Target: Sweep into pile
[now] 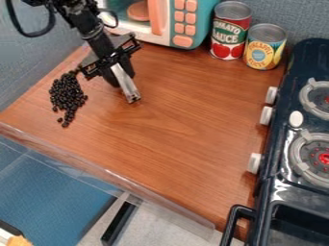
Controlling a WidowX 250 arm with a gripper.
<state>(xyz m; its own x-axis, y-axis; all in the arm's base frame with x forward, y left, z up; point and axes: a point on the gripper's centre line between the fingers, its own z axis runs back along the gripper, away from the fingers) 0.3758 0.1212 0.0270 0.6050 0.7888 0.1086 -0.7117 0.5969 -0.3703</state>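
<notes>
Most black beans (66, 93) are piled left of the toy microwave (200, 21). Stray beans (62, 121) need sweeping in. The gripper (123, 80) pinches a silver tool (128, 88).

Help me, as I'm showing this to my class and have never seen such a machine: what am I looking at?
There is one picture, taken by a fixed camera looking down at a slant. The black machine coming in at the upper left is a robot arm. Its gripper, a two-fingered hand, holds a pale, narrow tool; I can't tell exactly what kind. Beside it, on the wooden counter, lies a patch of small black beads or beans, with a few strays at its near end. Behind stand a toy microwave and two cans; on the right is a toy stove.
</notes>
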